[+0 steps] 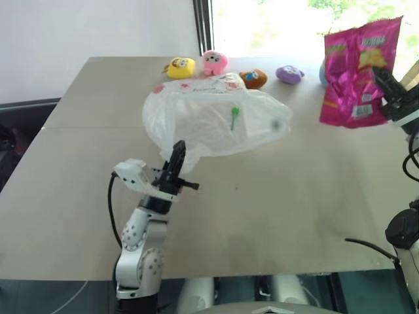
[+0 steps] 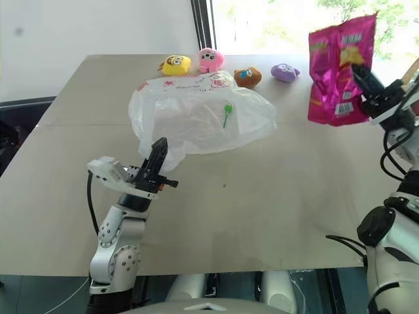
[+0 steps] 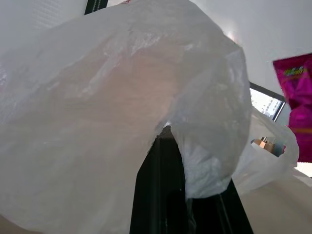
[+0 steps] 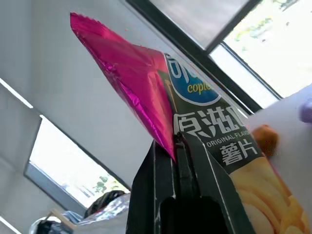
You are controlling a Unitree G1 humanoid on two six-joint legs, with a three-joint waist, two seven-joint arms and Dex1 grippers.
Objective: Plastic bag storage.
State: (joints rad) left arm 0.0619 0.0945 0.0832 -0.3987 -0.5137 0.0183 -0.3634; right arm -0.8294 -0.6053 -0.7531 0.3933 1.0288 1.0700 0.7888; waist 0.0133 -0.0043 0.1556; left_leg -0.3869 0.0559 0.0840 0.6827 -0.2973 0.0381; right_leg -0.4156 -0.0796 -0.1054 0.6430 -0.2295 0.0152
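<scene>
You see the plastic bag (image 1: 213,118) lying in the middle of the surface (image 1: 281,209), toward its far edge, puffed up and crinkled. It is translucent white, with red print on its far side; the letters there are too small to read. Something small and green (image 1: 234,116) shows on the bag, and you cannot tell what it is.

Your left hand (image 1: 175,159) is closed on the near edge of the bag. In the left wrist view the film drapes over the black fingers (image 3: 163,195) and hides most of what lies behind it.

Your right hand (image 1: 386,84) is above the far right corner of the surface, closed on a magenta snack packet (image 1: 357,72) that hangs in the air. In the right wrist view the packet shows Chinese characters, the words "ORIGINAL FLAVOR" partly cut off, and a blue logo which is half covered by the foil fold.

Along the far edge stand four small plush toys in a row: a yellow one (image 1: 180,67), a pink one (image 1: 215,62), an orange one (image 1: 253,78) and a purple one (image 1: 289,74). Something bluish beside the purple toy is hidden behind the packet.
</scene>
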